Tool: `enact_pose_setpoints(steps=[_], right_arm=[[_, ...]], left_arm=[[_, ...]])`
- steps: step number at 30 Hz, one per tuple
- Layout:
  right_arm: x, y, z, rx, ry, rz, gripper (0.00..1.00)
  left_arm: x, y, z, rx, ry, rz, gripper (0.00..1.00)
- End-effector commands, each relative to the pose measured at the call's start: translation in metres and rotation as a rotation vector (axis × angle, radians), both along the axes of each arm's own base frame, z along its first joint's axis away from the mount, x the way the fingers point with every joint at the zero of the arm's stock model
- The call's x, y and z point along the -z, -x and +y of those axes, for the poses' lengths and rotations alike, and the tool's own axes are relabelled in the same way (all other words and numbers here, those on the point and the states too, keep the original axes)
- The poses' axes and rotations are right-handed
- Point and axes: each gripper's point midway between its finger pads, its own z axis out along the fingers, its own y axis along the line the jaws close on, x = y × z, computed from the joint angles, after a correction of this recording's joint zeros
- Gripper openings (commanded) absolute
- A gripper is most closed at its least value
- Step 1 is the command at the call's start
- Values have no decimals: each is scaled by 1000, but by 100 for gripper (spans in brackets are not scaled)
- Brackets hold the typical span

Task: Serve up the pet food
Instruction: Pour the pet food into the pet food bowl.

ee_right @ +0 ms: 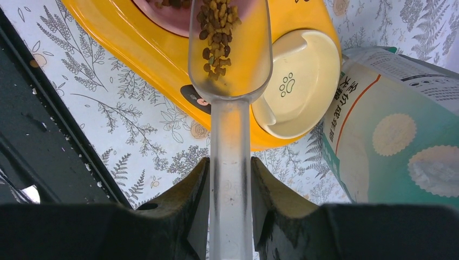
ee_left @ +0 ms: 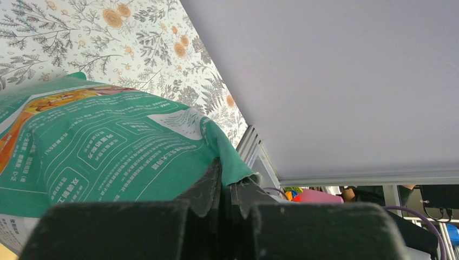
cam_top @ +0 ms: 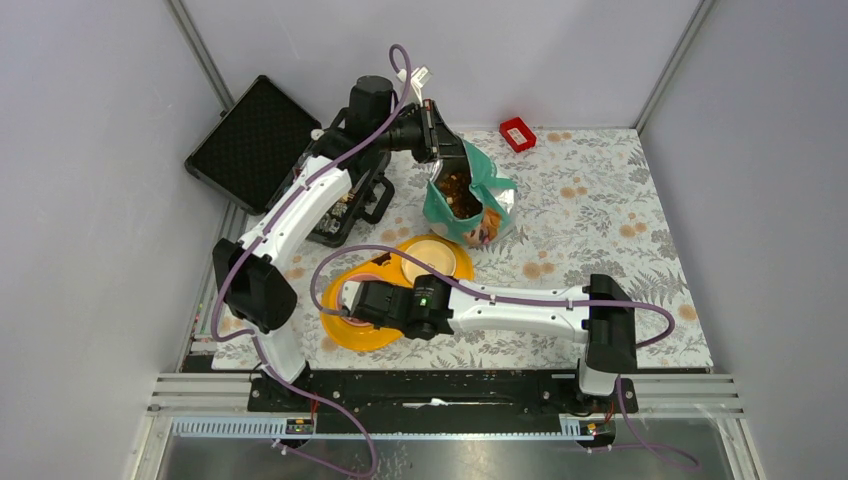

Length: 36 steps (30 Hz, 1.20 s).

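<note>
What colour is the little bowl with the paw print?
The bowl is cream, sitting in a yellow feeder. The right wrist view shows it best.

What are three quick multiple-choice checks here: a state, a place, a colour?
1. The left gripper is: A open; B shut on the pouch edge; C out of view.
2. The scoop has its front end: A over the pink bowl; B inside the pouch; C set down flat.
3. The feeder tray is: A red; B yellow; C black.
Key: 1B, fingers pinch the teal edge; 2A, its kibble end overhangs the pink; 3B, its rim shows yellow.
</note>
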Motion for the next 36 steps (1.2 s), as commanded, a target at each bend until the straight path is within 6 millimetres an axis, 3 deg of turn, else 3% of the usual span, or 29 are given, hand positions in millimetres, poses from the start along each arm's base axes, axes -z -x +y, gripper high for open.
enact_pose_setpoints(steps=[1, 6, 13, 18, 24, 29, 36], right_arm=[[-32, -5, 14, -11, -81, -55, 0], [-5, 0, 9, -19, -11, -22, 0], [-33, -3, 13, -27, -96, -55, 0], [7, 3, -4, -41, 45, -27, 0], [-30, 1, 13, -58, -36, -58, 0], [-4, 5, 7, -71, 49, -46, 0], [-36, 2, 17, -70, -43, -81, 0]], left_arm=[[-86, 10, 21, -29, 144, -226, 0], [-86, 10, 21, -30, 144, -228, 0], [-86, 9, 22, -34, 146, -225, 0], [-86, 12, 23, -34, 140, -229, 0], [-86, 11, 23, -38, 142, -227, 0], [-89, 13, 24, -37, 142, -235, 0], [-87, 12, 23, -35, 143, -229, 0]])
